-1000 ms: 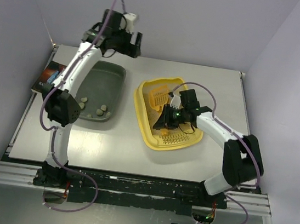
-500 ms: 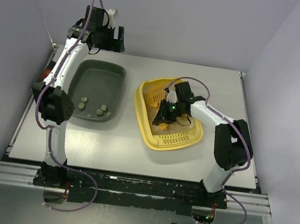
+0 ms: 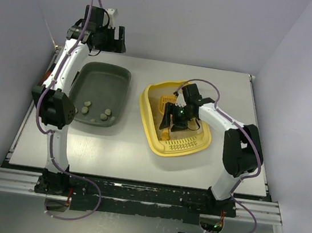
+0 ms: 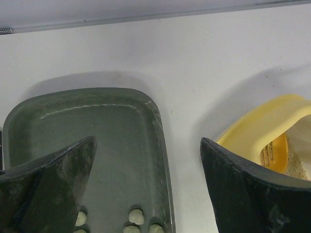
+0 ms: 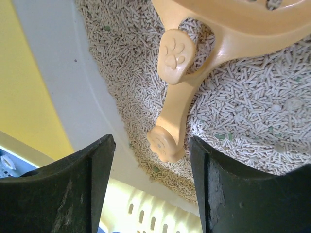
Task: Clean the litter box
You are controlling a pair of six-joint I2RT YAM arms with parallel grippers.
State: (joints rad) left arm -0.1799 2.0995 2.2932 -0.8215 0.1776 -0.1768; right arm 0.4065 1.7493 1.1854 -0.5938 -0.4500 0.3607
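The litter box (image 3: 148,121) sits on the right half of the table (image 3: 127,159), turned slightly, with its slotted ledge (image 3: 182,146) toward the near edge. The right gripper (image 5: 151,140) hangs low over the box's near end. Its jaws are parted and grasp nothing. The handle of the scoop (image 5: 170,63) lies between them on the litter (image 5: 243,111), touching neither finger. That straddle probably lines the handle up for a grip. The scoop's slotted head rests toward the box's far end.

Just left of the box, toward the table's left edge, a grey tray (image 3: 106,81) holds a few pale clumps (image 3: 105,114) at its near end, so it seems to be where the waste goes. At the far left corner the left gripper (image 4: 146,141) hovers high above the tray's far rim. Its jaws are spread wide and empty, likely parked clear of the work.
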